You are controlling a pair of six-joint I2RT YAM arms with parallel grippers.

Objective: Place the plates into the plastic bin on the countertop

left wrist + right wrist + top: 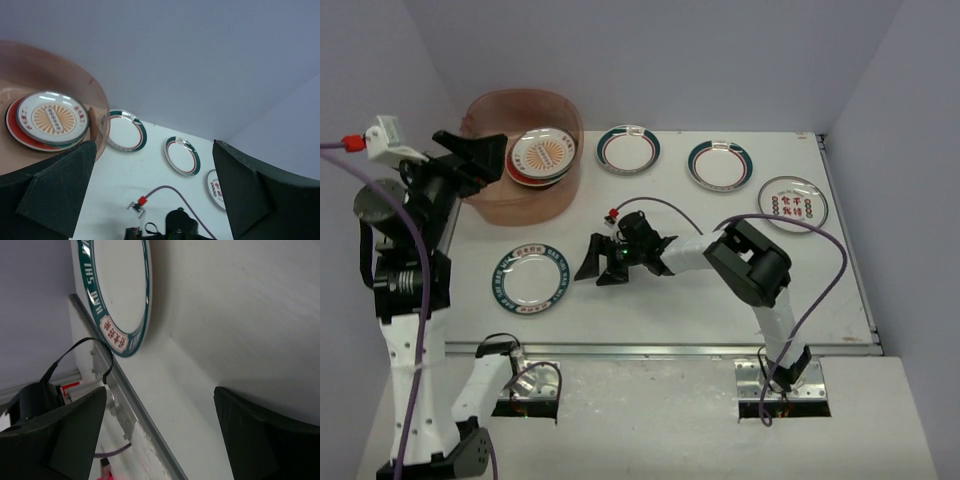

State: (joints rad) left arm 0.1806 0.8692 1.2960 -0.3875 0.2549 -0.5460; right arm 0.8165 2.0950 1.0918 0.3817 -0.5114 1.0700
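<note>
The pinkish plastic bin stands at the back left and holds a stack of plates topped by an orange sunburst plate, also seen in the left wrist view. On the countertop lie a teal-and-red plate, two green-and-red rimmed plates and a red-character plate. My left gripper is open and empty, raised over the bin's near left rim. My right gripper is open and empty, low over the countertop just right of the teal-and-red plate.
The metal front rail runs along the near edge. Purple cables loop over the right arm and along the left arm. Grey walls close in the back and sides.
</note>
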